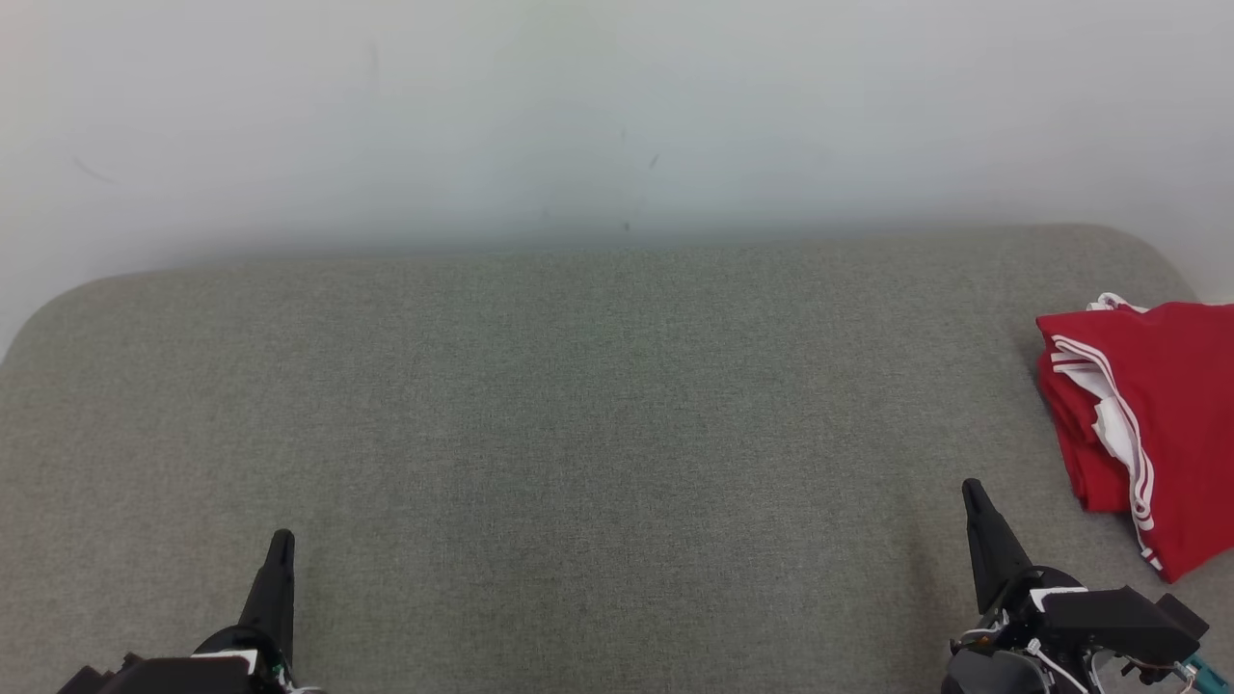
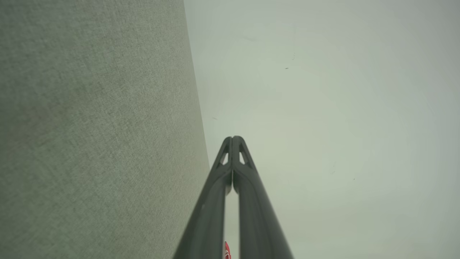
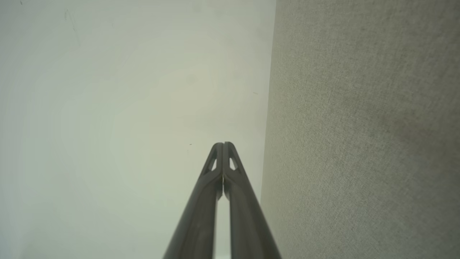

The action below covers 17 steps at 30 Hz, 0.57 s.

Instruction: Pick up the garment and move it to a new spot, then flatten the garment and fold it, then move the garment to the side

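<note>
Head view: the folded red garment (image 1: 1171, 386) lies at the right edge of the cushion (image 1: 578, 414), near my right gripper (image 1: 971, 490). That and my left gripper (image 1: 281, 538) are pinched closed, holding nothing.

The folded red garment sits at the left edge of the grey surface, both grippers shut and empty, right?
No: the head view shows the garment at the right edge of the surface; the left gripper and right gripper are shut and empty.

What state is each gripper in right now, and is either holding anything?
Left gripper: closed, holding nothing.
Right gripper: closed, holding nothing.
</note>
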Tool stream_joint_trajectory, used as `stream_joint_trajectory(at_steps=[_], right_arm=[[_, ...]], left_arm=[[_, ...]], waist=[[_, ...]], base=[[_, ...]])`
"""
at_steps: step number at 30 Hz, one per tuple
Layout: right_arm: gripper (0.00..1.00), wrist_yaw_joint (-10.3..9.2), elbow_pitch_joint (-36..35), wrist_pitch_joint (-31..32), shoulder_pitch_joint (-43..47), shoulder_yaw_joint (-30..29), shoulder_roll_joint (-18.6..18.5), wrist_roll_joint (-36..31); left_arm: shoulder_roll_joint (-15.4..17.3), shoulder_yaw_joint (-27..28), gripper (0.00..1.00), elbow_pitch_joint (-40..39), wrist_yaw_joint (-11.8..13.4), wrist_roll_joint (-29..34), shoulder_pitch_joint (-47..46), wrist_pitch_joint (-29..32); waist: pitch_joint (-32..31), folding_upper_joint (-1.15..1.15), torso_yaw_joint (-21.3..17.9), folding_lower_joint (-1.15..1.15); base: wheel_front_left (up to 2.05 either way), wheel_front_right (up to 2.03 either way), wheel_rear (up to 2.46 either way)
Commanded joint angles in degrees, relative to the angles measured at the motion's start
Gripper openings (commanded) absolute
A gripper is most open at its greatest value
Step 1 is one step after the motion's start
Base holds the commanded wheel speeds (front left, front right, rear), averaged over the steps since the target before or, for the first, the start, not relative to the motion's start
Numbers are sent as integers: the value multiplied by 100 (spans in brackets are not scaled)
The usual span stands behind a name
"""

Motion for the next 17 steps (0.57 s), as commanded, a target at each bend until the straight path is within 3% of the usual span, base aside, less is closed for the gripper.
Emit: stream_joint_trajectory(at_steps=[1,17], right_arm=[[0,-12,-9,14,-45,2,7,11],[0,-12,-9,14,-46,2,7,11]], left_arm=[[17,16,0,-19,-4,-26,-53,1],[17,18,0,-19,-4,-26,-52,1]], waist=[[0,0,0,0],[0,0,0,0]], base=[[0,0,0],[0,0,0]])
